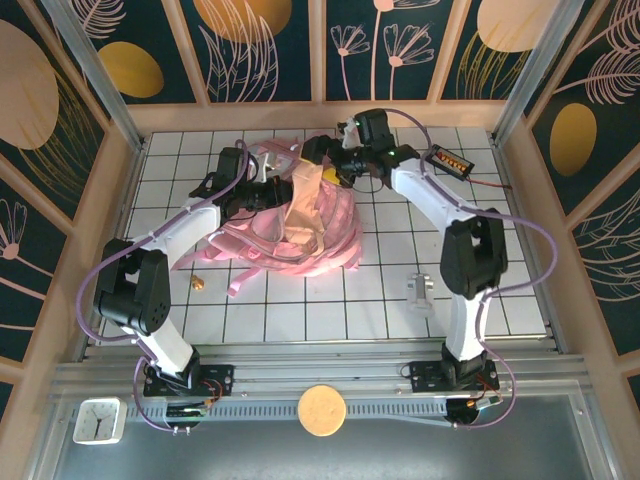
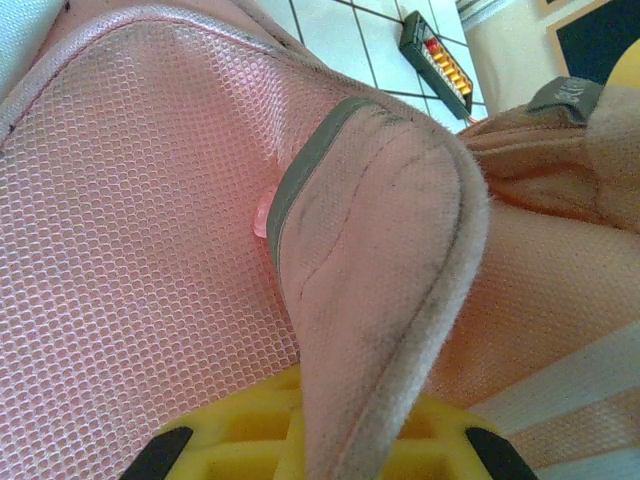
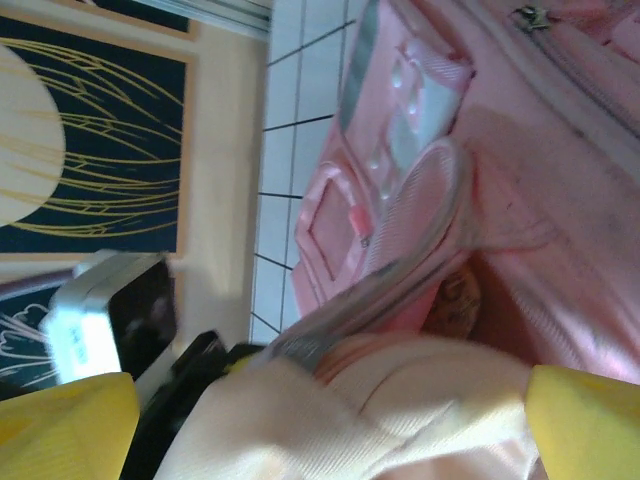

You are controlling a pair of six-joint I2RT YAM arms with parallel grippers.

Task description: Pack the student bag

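The student bag (image 1: 322,255) lies slumped just below my left gripper (image 2: 325,455), which pinches a fold of its flap. My right gripper (image 3: 320,420) stands wide around the peach pouch (image 3: 400,410). If that fold slips, the bag's mouth may sag shut against the pouch.

A peach soft pouch (image 3: 400,410) sits between the spread fingers of the right gripper (image 3: 330,425). A black case holding a row of red and yellow pieces (image 1: 447,160) lies on the white tiled table (image 1: 500,260), well to that gripper's right. A small pale object (image 1: 420,290) stands further toward the bases. A small brown item (image 1: 198,283) lies left of the left gripper (image 1: 272,195) and nearer the bases; a white clock (image 1: 98,420) and a round cork disc (image 1: 320,410) rest beyond the tiles' near edge
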